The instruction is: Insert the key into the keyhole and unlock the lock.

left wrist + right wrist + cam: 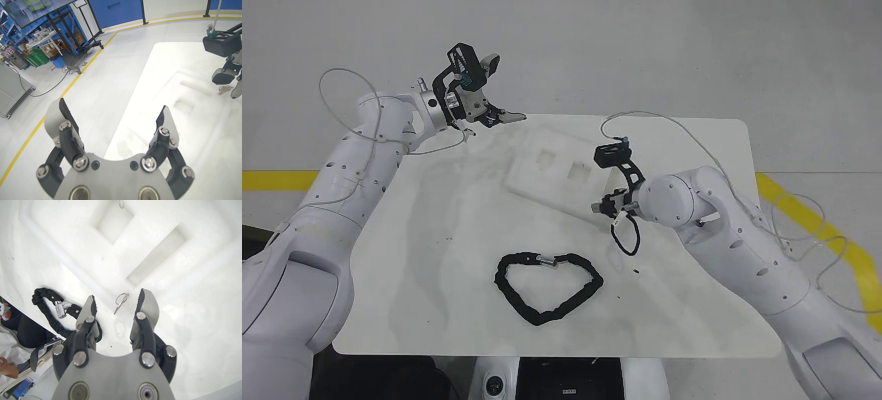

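Right gripper (607, 207) at centre of top view, fingers apart, straddling key (120, 302) at foam tray (542, 170) edge. Left gripper (500, 117) upper left, fingers apart, empty. Chain lock (547, 286) lower centre.

White foam tray (527, 172), two square recesses, sits on white table (442, 250). Yellow floor tape (277, 180) beside table.

A: Arm shells?
B: Left arm (347, 175), right arm (732, 225): glossy white, rounded joints, thin grey cable (337, 69) looping off each.
A: Grippers?
B: Left gripper (113, 104), right gripper (117, 293) identical: silver plate (113, 170), black linkages (66, 142), silver screws (81, 162), ribbed black pads (69, 115).
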Robot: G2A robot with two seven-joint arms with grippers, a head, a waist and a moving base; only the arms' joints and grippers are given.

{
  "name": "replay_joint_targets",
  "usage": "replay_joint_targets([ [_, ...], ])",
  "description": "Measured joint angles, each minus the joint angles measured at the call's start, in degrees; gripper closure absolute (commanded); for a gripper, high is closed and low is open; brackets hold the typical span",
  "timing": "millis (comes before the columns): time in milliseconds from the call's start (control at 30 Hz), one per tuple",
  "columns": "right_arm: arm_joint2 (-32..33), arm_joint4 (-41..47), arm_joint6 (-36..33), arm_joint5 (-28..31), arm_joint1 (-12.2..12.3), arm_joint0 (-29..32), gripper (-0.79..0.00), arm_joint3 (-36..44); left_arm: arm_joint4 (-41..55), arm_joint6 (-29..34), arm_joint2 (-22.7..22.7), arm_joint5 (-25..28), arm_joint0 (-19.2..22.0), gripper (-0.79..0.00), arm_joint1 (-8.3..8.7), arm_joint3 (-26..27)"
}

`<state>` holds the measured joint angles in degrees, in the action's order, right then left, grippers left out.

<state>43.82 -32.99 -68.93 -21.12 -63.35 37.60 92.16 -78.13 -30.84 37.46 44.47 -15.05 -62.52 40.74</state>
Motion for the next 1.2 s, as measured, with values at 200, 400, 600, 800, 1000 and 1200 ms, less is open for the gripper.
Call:
replay_joint_targets([
  [200,0.53,-0.21,0.09,-0.55,-0.18,0.53,-0.308,-0.35,0.00,0.00,0.00,0.00,0.00,-0.785,0.00,0.00],
  [400,1.16,-1.01,-0.05,-1.05,-0.27,0.87,-0.246,-0.21,0.00,0.00,0.00,0.00,0.00,-0.785,0.00,0.00],
  [600,1.33,-0.84,0.09,-1.19,-0.56,1.31,-0.179,-0.38,0.00,0.00,0.00,0.00,0.00,-0.785,0.00,0.00],
  [800,1.22,-0.99,0.08,-1.14,-0.94,1.23,-0.058,-0.96,0.00,0.00,0.00,0.00,0.00,-0.785,0.00,0.00],
  [1000,1.44,-1.58,0.08,-1.10,-1.18,1.19,0.000,-1.67,0.00,0.00,0.00,0.00,0.00,-0.785,0.00,0.00],
  [1200,2.07,-3.28,-0.53,-1.07,-1.17,1.02,0.000,-1.25,0.00,0.00,0.00,0.00,0.00,-0.785,0.00,0.00],
])
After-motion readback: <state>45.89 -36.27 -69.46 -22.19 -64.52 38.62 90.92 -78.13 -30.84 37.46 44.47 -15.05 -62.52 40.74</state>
